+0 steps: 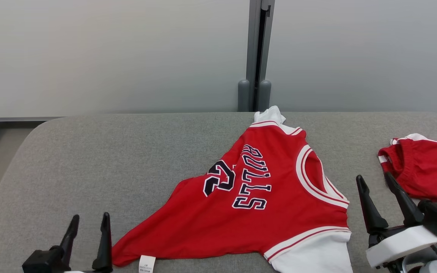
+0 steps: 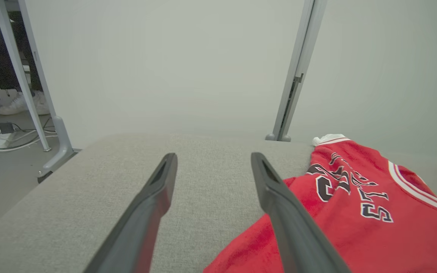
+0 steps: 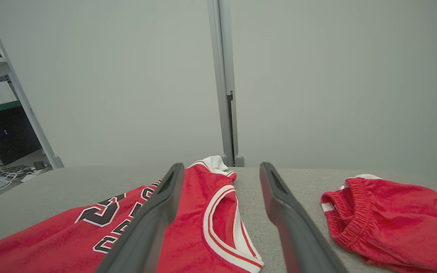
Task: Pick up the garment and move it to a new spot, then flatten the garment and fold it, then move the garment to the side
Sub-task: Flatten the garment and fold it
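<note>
Mid-frame, the jersey (image 1: 264, 212) lies rumpled on the tabletop (image 1: 108, 159); left gripper (image 1: 90, 216) and right gripper (image 1: 374, 176) sit at the lower corners, fingers wide and empty, seemingly poised to lift it.

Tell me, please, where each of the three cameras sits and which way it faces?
Head view: on the head, looking forward and down at the garment on the grey padded surface; left hand lower left, right hand lower right, both open.
Left wrist view: on the left wrist, low, looking along its two fingers toward the wall; garment at right.
Right wrist view: on the right wrist, looking along its fingers over the garment's neckline; red bundle at right.
Shared: both wrist views show the lettering and the grey post.
</note>
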